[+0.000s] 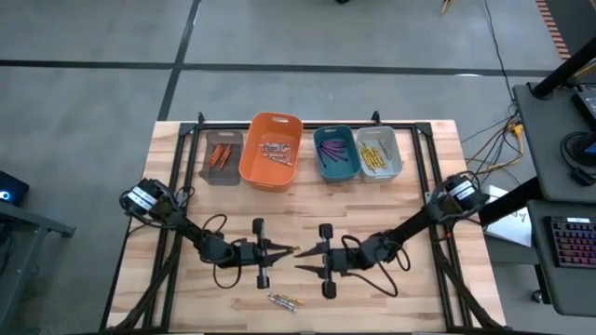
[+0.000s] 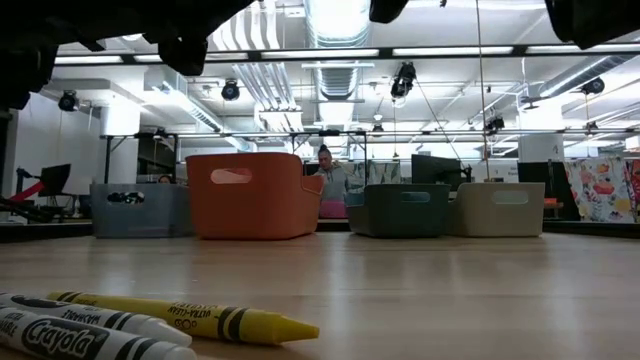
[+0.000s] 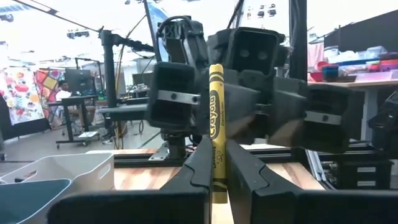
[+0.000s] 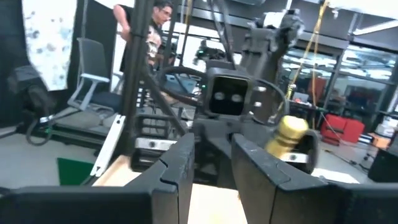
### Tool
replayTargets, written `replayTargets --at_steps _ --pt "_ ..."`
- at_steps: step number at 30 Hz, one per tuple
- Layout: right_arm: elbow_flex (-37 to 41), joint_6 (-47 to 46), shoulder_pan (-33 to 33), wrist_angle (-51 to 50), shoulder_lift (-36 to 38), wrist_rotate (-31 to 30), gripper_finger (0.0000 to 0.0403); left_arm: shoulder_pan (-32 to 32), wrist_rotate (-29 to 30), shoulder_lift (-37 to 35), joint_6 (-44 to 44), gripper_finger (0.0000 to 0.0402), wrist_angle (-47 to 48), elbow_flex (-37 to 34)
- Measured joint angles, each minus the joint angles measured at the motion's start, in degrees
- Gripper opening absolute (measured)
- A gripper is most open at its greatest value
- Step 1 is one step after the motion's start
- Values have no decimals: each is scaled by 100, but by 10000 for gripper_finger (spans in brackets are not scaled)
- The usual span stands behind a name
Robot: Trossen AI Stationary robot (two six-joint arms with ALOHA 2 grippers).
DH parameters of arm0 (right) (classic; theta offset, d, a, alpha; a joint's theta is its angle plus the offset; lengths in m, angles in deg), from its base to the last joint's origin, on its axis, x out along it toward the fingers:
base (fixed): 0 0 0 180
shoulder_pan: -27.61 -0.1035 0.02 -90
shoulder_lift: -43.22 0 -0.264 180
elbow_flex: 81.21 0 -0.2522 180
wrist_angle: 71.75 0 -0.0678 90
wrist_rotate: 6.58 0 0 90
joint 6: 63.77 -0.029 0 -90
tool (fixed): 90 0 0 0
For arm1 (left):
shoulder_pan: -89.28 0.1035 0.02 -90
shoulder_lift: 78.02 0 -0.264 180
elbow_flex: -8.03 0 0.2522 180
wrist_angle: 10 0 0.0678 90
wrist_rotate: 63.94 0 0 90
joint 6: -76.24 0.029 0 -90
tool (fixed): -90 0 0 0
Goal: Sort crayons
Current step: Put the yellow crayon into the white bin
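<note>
Standing upright between the left gripper's [image 3: 214,168] clenched fingers [image 3: 199,163]: one yellow crayon [image 3: 216,127], label facing the left wrist camera, held above the near middle of the wooden table [image 1: 424,223].

Right gripper [image 1: 303,260]: facing the left one tip to tip, just beside it; fingers [image 4: 177,165] parted, nothing between them, apart from the held crayon.

Loose crayons [image 1: 284,300]: a small cluster on the table near its front edge, just in front of the two grippers. In the low view a yellow one [image 2: 195,317] lies beside two white-wrapped ones [image 2: 85,330].

Bins, in a row along the far side of the table:
- brown bin [image 1: 207,166], holding orange crayons [image 1: 221,154];
- orange bin [image 1: 251,167], the largest, holding mixed pale crayons [image 1: 277,151];
- teal bin [image 1: 322,169], holding purple crayons [image 1: 333,152];
- grey bin [image 1: 396,164], holding yellow crayons [image 1: 374,154].

Background: a person [image 2: 330,178] is visible beyond the bins in the low view; another person [image 4: 149,34] stands behind the rig in the right wrist view.
</note>
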State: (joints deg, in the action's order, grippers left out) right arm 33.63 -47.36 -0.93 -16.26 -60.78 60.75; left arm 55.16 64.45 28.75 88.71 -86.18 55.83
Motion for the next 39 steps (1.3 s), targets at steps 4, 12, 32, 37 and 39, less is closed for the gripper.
replayTargets --at_steps 4,12,32,37,39 --pt "2 231 -157 -8 25 -78 98 -1 2 -61 -47 0 -4 0" --pt "-28 1080 -470 114 189 -1226 98 -34 -164 -93 -54 0 -2 0" --pt "-70 -159 10 131 166 -132 87 -32 -490 -95 145 4 388 448" --pt "-70 -86 12 131 164 -144 22 -34 -375 -95 10 28 384 448" --pt "-70 -84 10 123 164 -147 19 -36 -369 -95 14 43 385 448"
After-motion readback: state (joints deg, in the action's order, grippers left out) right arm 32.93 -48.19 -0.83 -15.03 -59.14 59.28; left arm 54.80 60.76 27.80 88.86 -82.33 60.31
